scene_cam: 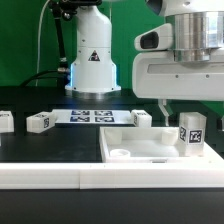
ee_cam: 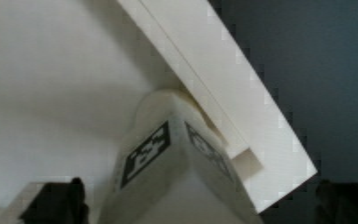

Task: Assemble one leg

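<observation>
the gripper [scene_cam: 177, 108] stands with jaws spread, holding nothing. the leg [scene_cam: 191, 132] sits upright in the tabletop's [scene_cam: 150, 152] near right corner. risk: if unseated, a brushing retreat may topple it.

**Leg upright in tray corner, gripper above**

Exterior view. Tray [scene_cam: 150, 150] sits near, on the exterior view's right, on the black table [scene_cam: 45, 145]. One leg [scene_cam: 191, 131] stands upright at the tray's right side, tag facing the camera. Gripper [scene_cam: 178, 107] hangs just above it, fingers spread on either side, not touching. Marker board [scene_cam: 92, 117] lies far, centre. Three more legs [scene_cam: 40, 123] lie loose on the table, from far left to just behind the tray. Robot base [scene_cam: 92, 60] stands behind the board.
</observation>
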`<state>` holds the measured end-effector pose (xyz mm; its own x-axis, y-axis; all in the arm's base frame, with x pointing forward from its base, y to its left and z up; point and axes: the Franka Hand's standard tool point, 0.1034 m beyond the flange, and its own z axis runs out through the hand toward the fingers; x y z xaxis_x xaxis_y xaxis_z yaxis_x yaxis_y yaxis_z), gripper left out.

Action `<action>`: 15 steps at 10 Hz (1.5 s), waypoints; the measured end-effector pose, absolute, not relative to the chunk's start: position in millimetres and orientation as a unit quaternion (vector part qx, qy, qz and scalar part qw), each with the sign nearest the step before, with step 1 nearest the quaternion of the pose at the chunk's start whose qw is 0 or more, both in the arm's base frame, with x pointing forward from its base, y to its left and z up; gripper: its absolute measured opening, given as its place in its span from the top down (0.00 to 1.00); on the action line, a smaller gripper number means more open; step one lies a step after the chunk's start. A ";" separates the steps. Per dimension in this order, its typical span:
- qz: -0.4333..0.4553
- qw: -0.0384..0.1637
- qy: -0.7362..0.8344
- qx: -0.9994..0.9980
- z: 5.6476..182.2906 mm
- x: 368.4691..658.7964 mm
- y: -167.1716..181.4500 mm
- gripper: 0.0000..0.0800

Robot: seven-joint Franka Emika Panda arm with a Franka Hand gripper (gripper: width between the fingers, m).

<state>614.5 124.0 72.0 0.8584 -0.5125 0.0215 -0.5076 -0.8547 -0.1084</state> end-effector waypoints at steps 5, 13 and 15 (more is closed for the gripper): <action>-0.021 0.028 0.094 -0.995 70.3 615.5 122.4 0.19; -0.014 0.014 -0.012 -1.000 68.6 611.8 122.3 0.64; -0.013 0.014 -0.001 -1.000 68.6 611.8 122.3 0.64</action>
